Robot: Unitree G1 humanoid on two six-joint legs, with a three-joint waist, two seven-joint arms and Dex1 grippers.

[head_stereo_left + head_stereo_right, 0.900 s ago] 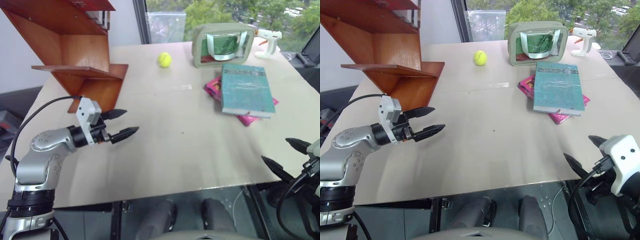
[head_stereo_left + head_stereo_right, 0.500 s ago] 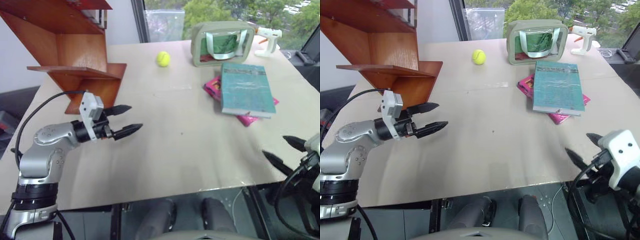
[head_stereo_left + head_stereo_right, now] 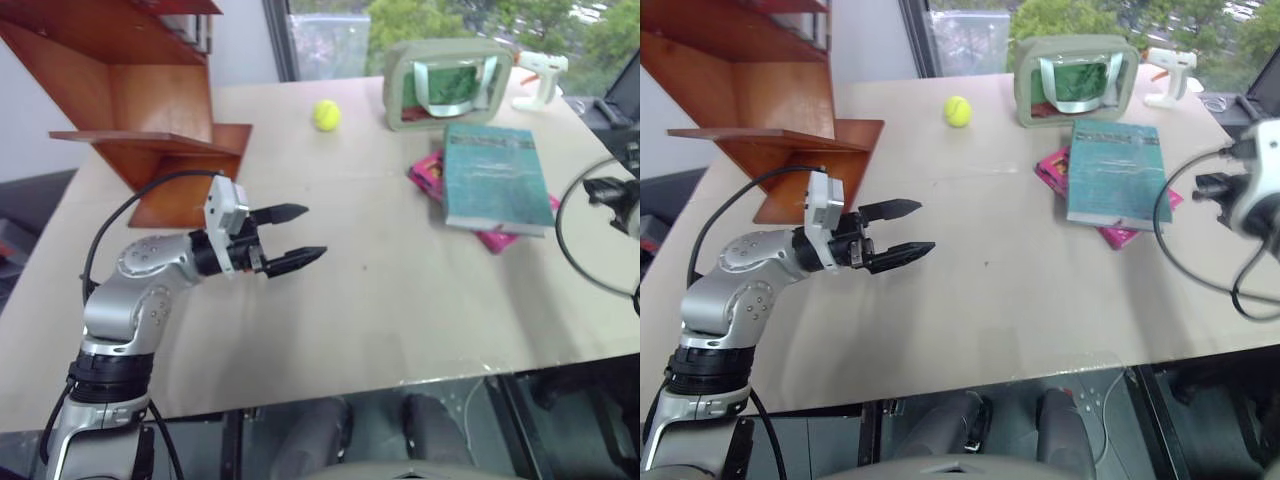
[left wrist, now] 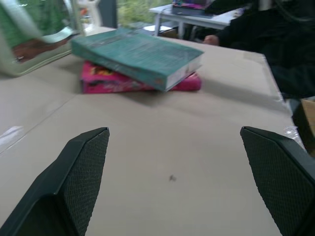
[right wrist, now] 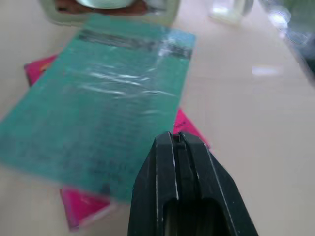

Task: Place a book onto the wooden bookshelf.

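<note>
Centrally on the pale table [image 3: 400, 290], toward the upper right of the head view, the teal book [image 3: 493, 177] lies flat on top of a pink book [image 3: 432, 174], just below the beige-framed green-windowed case [image 3: 447, 84]. Up in the upper left corner stands the wooden bookshelf [image 3: 140, 110], well apart from the book. A yellow ball [image 3: 326, 116] sits between the shelf and the case, and a white glue gun [image 3: 540, 76] stands at the top right.

Left of centre, the left gripper [image 3: 290, 237] hangs over bare table with its 2 fingers spread wide and nothing between them. Its wrist view adds the book's pale page edge [image 4: 184, 73] and a dark-sleeved person [image 4: 266, 34] beyond the table.

Meanwhile the right wrist view shows the right gripper [image 5: 178, 142] with its fingers pressed together, empty, beside the book's right edge.
</note>
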